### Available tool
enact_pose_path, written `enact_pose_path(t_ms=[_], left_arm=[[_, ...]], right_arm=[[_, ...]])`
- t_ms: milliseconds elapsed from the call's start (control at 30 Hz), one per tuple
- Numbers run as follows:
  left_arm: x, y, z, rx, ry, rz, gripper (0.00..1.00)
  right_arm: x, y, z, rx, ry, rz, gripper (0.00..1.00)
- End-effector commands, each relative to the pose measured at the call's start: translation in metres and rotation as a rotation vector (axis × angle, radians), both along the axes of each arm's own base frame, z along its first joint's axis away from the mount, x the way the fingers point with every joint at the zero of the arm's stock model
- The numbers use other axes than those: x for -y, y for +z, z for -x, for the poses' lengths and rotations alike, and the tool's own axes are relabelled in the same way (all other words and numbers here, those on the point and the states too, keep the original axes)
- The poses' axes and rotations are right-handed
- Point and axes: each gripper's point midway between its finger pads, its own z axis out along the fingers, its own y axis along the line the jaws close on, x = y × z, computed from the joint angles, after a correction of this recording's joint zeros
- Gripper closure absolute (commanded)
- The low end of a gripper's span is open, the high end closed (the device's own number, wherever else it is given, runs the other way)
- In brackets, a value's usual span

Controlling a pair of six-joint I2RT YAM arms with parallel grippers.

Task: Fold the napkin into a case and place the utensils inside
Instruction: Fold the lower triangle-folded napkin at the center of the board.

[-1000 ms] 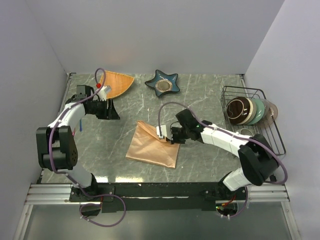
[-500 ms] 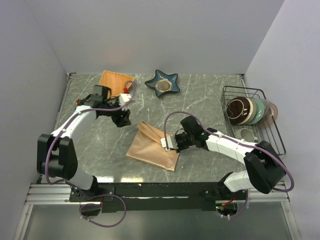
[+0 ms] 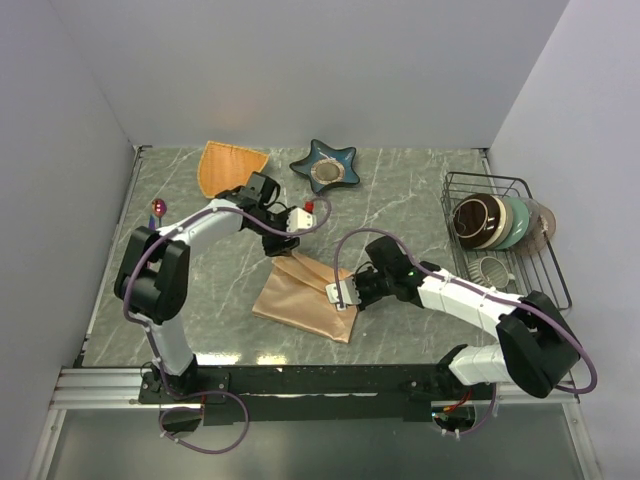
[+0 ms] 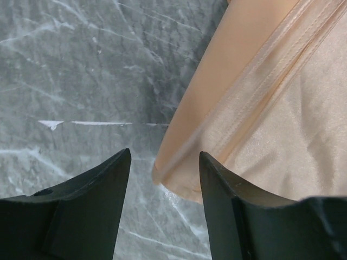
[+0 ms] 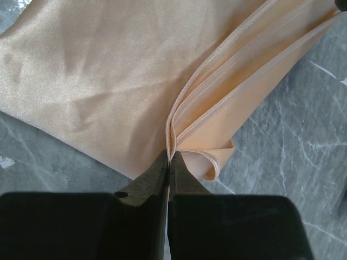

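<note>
The peach-orange napkin (image 3: 300,295) lies folded on the marble table, near the front centre. My right gripper (image 3: 345,297) is shut on its layered right edge; the right wrist view shows the fingertips (image 5: 162,162) pinching the stacked hems of the napkin (image 5: 108,70). My left gripper (image 3: 281,241) is open at the napkin's far corner. In the left wrist view that gripper (image 4: 165,158) straddles the corner of the napkin (image 4: 271,108) without touching it. A small round purple-pink utensil tip (image 3: 157,208) shows at the far left; the rest of the utensils are hidden.
An orange fan-shaped dish (image 3: 228,165) and a blue star dish (image 3: 325,167) sit at the back. A black wire rack (image 3: 552,262) with bowls stands at the right. Grey walls close in left and right.
My left arm swung from the orange dish at the back left to the napkin's far corner. My right gripper slid slightly toward the front right, still on the napkin's edge.
</note>
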Motion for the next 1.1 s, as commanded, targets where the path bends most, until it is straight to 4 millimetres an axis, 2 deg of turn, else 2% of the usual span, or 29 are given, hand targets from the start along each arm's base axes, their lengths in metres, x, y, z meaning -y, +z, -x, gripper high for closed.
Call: enact_pose_path(t_ms=[0,233,367,467,633,833,900,1000,1067], left_arm=[[0.015,0.005,-0.010,0.091,-0.105,-0.011,0.42],[0.016,-0.018,-0.001,0.088,-0.173,-0.078,0.52],[0.015,-0.022,0.006,0.078,-0.207,-0.094,0.56],[0.010,-0.026,0.012,0.075,-0.234,-0.115,0.64],[0.006,-0.027,0.023,0.070,-0.257,-0.121,0.63],[0.001,-0.031,0.026,0.067,-0.262,-0.141,0.64],[0.000,-0.031,0.025,0.072,-0.257,-0.143,0.70],[0.000,-0.025,0.027,0.082,-0.253,-0.131,0.87],[0.000,-0.020,0.029,0.086,-0.250,-0.124,0.94]], right_arm=[[-0.006,0.010,0.001,0.045,0.040,-0.033,1.00],[-0.004,0.008,0.002,0.046,0.041,-0.029,1.00],[-0.004,0.008,0.003,0.045,0.050,-0.028,1.00],[-0.005,0.009,0.003,0.044,0.053,-0.030,1.00],[-0.006,0.010,0.004,0.044,0.061,-0.032,1.00],[-0.005,0.011,0.008,0.046,0.073,-0.034,1.00],[-0.004,0.011,0.010,0.050,0.082,-0.035,1.00],[-0.002,0.010,0.012,0.046,0.082,-0.033,1.00],[-0.002,0.012,0.013,0.048,0.083,-0.037,1.00]])
